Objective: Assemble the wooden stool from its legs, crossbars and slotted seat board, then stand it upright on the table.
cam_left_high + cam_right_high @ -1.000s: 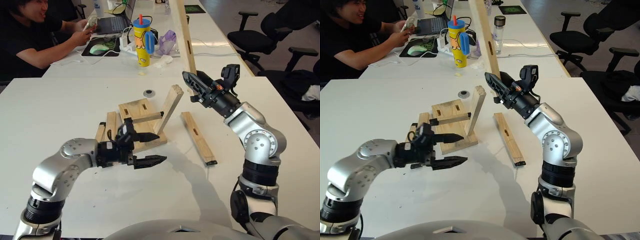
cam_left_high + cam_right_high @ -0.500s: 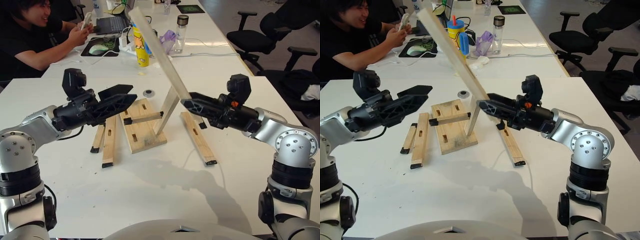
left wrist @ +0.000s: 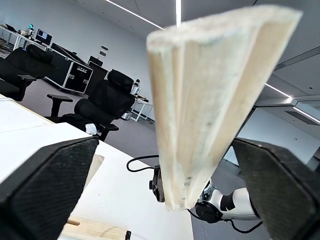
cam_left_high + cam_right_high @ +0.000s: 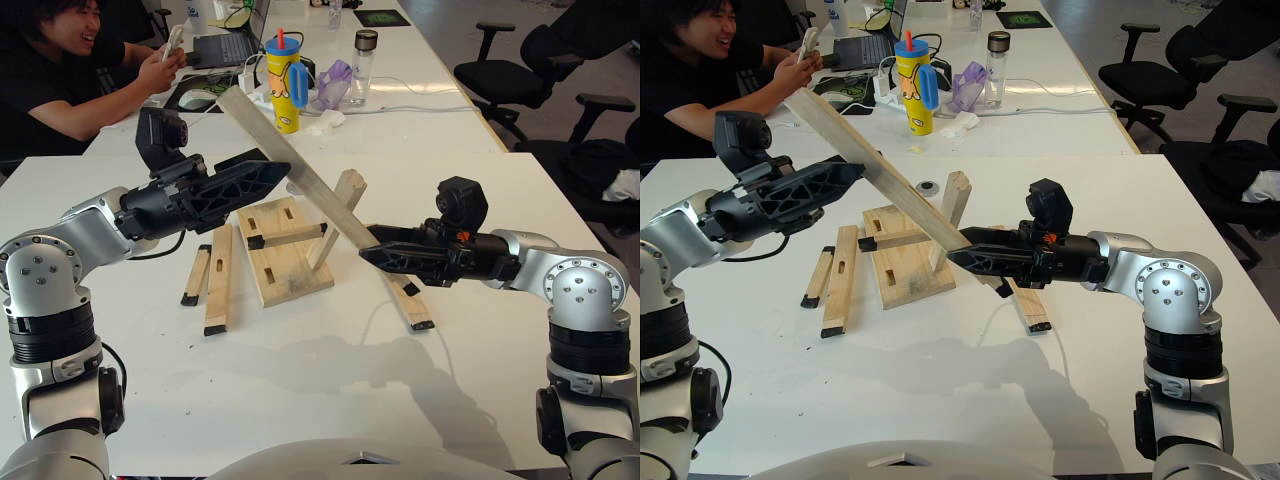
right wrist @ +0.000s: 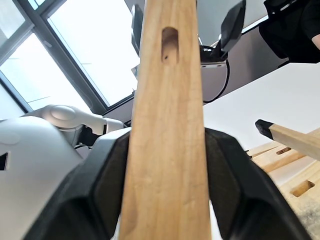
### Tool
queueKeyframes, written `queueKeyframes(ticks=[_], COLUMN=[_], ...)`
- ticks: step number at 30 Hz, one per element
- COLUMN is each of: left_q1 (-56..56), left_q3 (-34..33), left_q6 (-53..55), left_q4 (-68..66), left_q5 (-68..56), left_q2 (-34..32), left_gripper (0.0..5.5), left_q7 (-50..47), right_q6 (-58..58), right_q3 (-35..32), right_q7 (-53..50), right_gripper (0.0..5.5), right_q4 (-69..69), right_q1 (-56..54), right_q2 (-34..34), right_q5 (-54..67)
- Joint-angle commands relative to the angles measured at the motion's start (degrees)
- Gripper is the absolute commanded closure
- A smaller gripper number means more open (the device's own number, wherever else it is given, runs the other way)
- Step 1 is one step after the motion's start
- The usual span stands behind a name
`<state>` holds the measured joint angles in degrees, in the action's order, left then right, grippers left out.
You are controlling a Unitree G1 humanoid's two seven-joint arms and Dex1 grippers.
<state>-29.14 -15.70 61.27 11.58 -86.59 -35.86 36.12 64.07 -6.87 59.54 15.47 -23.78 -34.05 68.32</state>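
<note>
We find the right gripper point(image 4: 370, 252) clamped on a leg point(image 4: 330, 203) slanting toward 10 o'clock. The left gripper point(image 4: 275, 172) has its jaws apart around it.

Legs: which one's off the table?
The slanted leg clamped in the right jaws, raised over the seat board. The upright leg stands in the board; the rest lie flat on the table.
</note>
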Motion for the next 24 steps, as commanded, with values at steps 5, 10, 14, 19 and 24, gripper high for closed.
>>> queueKeyframes(ticks=[5, 10, 14, 19, 24], left_q1=[-2.89, -2.35, -1.74, -1.76, 1.03], left_q3=[0.60, 1.02, 1.65, 1.95, -0.05], left_q6=[1.27, 2.19, 2.67, 2.76, 1.66], left_q4=[-1.20, -0.38, -0.13, -0.24, -0.80], left_q5=[-0.67, -0.22, 1.22, 2.60, 5.20], left_q2=[-1.06, -1.72, -2.53, -3.19, -4.73], left_gripper=[1.97, 2.80, 3.40, 3.40, 3.41], left_q7=[-0.36, 0.25, 1.04, 2.10, 3.19], right_q6=[-0.64, -0.44, -0.93, -2.20, 0.59], right_q3=[1.90, 1.80, 2.36, 4.22, 1.96], right_q7=[2.89, 3.57, 4.86, 5.74, 2.39], right_gripper=[3.43, 3.43, 3.43, 3.43, 3.01], right_q4=[-0.56, -1.86, -1.59, -1.07, -5.72], right_q1=[-0.50, -1.55, -1.60, -1.26, -2.39], right_q2=[-2.39, -2.65, -3.40, -4.39, -3.72], right_q5=[-1.68, -2.05, -3.02, -5.52, -3.96])
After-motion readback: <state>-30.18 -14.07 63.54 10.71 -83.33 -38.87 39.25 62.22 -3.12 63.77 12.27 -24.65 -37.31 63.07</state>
